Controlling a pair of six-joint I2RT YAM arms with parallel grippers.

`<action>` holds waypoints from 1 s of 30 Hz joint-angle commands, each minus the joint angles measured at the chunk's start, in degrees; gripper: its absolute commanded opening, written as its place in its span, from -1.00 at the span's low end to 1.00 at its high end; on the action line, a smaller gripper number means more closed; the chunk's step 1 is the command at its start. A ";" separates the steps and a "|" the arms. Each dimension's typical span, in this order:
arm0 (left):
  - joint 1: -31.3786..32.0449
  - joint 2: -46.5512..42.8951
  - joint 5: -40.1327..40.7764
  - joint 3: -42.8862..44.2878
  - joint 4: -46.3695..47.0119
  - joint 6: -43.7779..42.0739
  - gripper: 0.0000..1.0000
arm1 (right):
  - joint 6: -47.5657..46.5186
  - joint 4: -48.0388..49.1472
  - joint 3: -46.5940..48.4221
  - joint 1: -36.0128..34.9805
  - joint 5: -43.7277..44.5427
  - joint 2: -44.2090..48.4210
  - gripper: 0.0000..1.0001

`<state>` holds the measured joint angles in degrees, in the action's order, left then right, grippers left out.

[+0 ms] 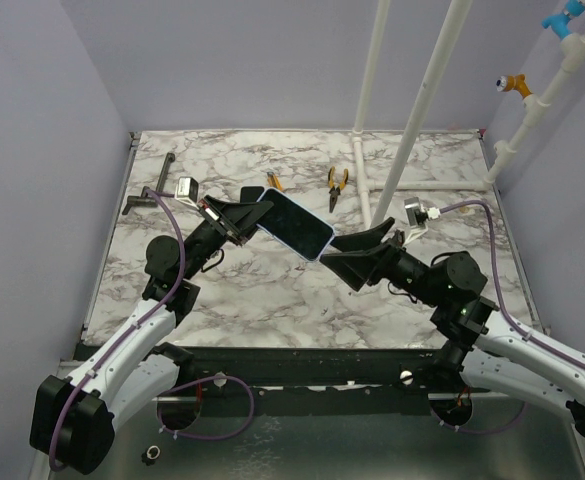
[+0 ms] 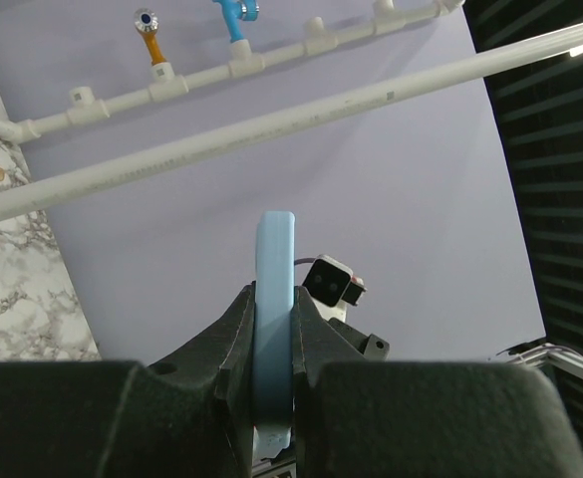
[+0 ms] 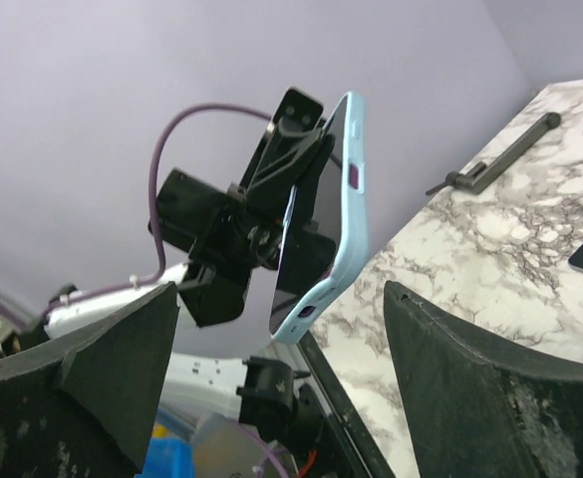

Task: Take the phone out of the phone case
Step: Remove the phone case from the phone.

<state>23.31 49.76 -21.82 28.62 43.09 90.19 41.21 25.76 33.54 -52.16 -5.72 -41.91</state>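
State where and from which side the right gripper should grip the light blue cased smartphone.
Probably the free end of the light blue cased smartphone, from the robot's right: the left gripper clamps the other end, and it points edge-on into the open right gripper.

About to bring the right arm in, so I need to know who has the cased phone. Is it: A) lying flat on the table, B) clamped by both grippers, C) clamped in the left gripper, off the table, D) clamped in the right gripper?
C: the left gripper is shut on the blue edge of the phone, while the right gripper stands wide open, clear of it.
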 commanded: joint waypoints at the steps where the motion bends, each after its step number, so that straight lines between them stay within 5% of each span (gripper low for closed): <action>1: -0.24 0.18 0.69 1.66 4.45 0.87 -1.00 | 7.50 -1.20 -2.65 -0.14 12.18 2.99 0.72; 30: -0.20 -3.00 1.40 -0.70 4.63 -3.66 -1.00 | 21.45 17.18 -4.62 -0.13 15.38 -7.24 0.01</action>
<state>23.31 48.27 -21.82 28.49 43.59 86.37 61.25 39.42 27.57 -52.16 9.87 -48.42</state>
